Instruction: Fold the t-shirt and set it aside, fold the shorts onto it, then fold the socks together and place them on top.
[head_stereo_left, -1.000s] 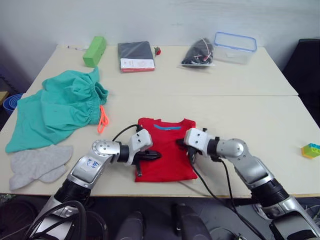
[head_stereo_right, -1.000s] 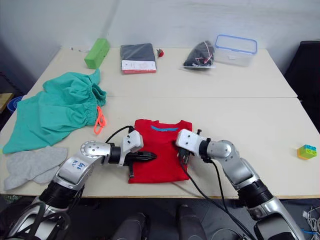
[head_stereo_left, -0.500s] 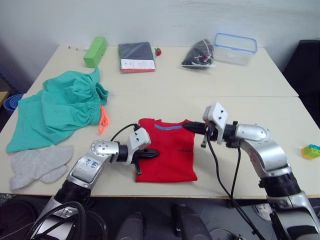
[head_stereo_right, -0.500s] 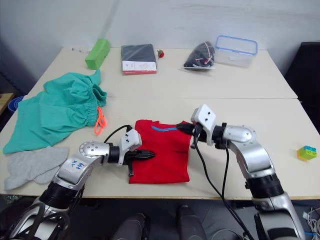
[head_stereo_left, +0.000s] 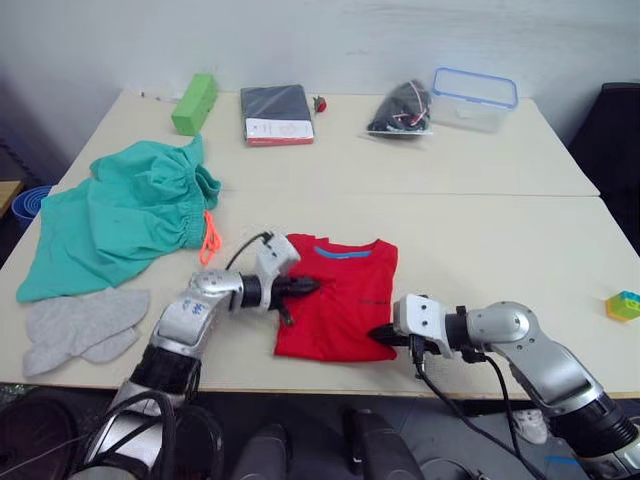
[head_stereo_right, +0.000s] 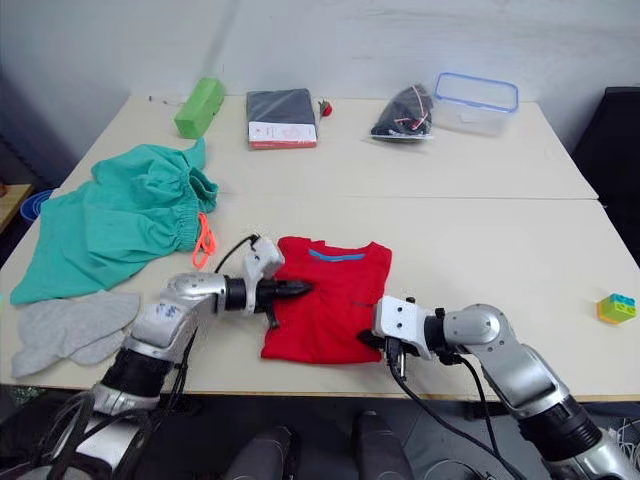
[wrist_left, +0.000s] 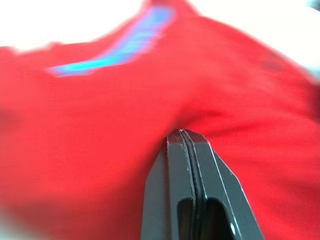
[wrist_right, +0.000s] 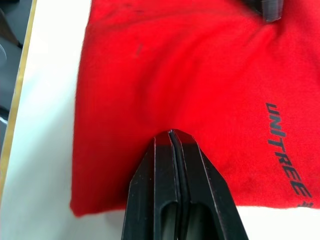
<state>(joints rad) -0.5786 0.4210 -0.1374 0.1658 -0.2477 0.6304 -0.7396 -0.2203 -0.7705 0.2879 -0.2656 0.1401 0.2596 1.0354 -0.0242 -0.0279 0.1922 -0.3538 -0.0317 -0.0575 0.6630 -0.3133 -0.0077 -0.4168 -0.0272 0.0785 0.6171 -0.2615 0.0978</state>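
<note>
Two pincers are both working the t-shirt (head_stereo_left: 338, 296) now, and the big change in the last second is the right arm: it was up by the collar end half a second ago and has swung down to the near hem, so the right pincer (head_stereo_left: 381, 334) now sits at about 5 o'clock on the shirt, its black fingers pressed together with the tips on the red cloth near that corner. I can't tell if any fabric is actually nipped between them. The left pincer (head_stereo_left: 309, 287) has barely moved, fingers together too, tips lying on the shirt's left side around 9 o'clock, pinning it rather than gripping as far as I can see. The shirt itself sits at the near middle of the desk (head_stereo_left: 500, 230), already a compact, nearly square shape with the blue neck band at 12. My guess is the next fold takes the hem up toward the collar while the left pincer holds the cloth down. The shorts (head_stereo_left: 112, 217) lie spread at 10 o'clock, the socks (head_stereo_left: 82, 324) just below them at 8, both untouched.
</note>
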